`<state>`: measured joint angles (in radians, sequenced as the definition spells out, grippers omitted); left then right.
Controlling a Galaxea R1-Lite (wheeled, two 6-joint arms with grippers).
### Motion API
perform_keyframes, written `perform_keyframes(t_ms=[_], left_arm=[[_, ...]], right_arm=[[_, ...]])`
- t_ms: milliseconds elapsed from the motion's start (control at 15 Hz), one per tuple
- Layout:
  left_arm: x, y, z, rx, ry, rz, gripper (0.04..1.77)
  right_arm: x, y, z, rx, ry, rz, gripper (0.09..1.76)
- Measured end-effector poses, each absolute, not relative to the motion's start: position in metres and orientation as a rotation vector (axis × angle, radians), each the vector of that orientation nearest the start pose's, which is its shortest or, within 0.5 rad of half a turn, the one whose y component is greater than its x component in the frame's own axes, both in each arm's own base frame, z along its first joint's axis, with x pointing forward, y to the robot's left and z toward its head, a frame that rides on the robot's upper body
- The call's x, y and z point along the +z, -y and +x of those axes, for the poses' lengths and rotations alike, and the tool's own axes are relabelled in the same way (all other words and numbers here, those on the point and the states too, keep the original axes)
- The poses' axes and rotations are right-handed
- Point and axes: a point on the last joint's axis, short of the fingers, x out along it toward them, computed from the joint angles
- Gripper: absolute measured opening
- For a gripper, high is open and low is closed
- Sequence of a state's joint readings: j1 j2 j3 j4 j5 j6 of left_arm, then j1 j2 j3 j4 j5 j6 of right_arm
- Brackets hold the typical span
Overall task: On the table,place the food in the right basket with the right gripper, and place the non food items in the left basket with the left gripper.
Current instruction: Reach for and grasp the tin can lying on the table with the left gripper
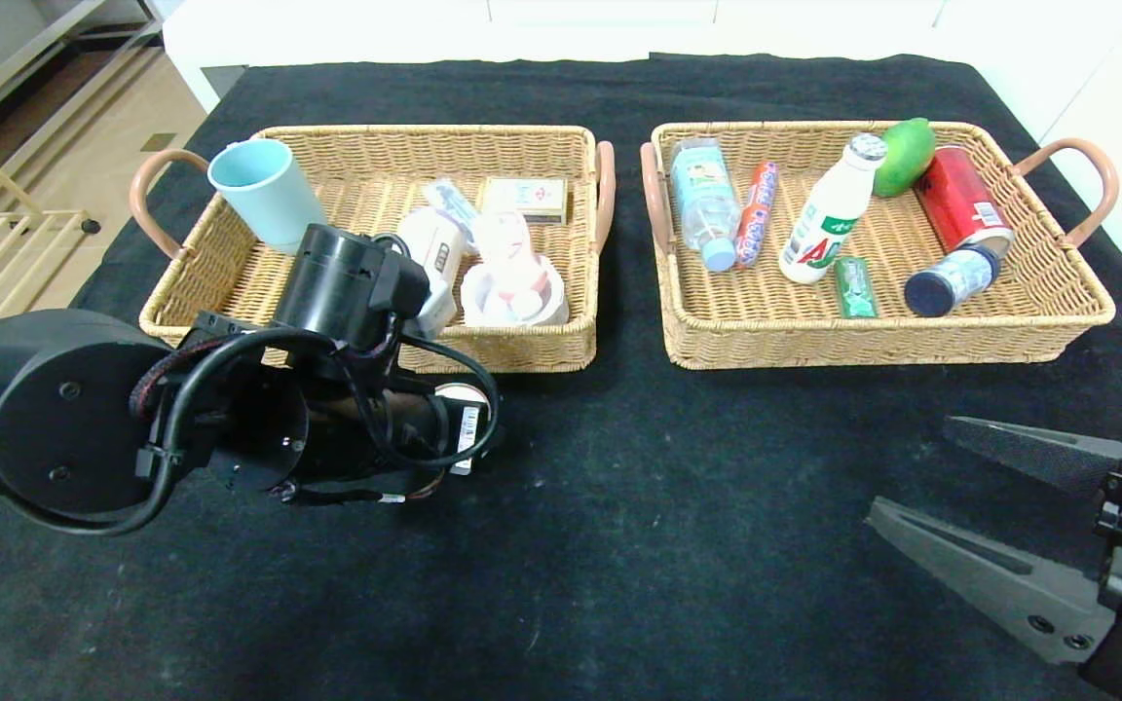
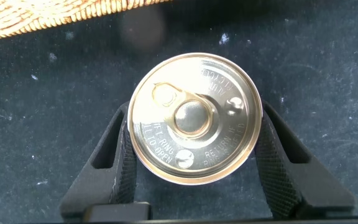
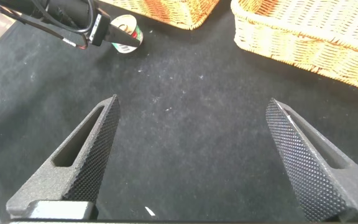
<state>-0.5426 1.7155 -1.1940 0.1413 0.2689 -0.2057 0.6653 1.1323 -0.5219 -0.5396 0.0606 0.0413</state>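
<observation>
From the head view we see little of the left hand (image 1: 464, 414): its arm and cables cover it, and only a sliver of a round tin (image 1: 459, 392) shows just in front of the left basket (image 1: 230, 282) on the black surface (image 1: 678, 506). The left wrist view gives us what the head view hides: the tin (image 2: 194, 118) stands upright, pull-tab lid facing the camera, right between the two fingers (image 2: 120, 162) of the left hand (image 2: 194, 134), which press against its sides, so we read the hand as clenched on the tin, with the basket's wicker edge (image 2: 55, 15) near beyond it. The right wrist view shows the same tin (image 3: 126, 34) from the side, with a red and green label, resting on the cloth beside the left arm's tip. The right hand (image 3: 191, 149) hangs spread wide over bare cloth, well apart from the tin, at the near right of the surface (image 1: 921, 467). In the right basket (image 1: 1058, 312) we see a white drink bottle (image 1: 829, 219), a sausage stick (image 1: 758, 212) and a green gum pack (image 1: 854, 286).
</observation>
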Motion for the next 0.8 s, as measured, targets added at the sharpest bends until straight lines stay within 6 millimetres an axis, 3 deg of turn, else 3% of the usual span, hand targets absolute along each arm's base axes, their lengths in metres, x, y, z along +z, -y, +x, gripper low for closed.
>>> perform_keyframes(t_ms=[400,800], left_arm=[[0.222,0.154,0.26,-0.229,-0.615,0.06,1.12],[0.239,0.173,0.225,-0.353,-0.558,0.068,1.12]], right_arm=[[0.23,-0.098,0.122,0.73,-0.057,-0.001,1.71],[0.233,-0.096,0.12,0.725,-0.044,-0.005,1.71]])
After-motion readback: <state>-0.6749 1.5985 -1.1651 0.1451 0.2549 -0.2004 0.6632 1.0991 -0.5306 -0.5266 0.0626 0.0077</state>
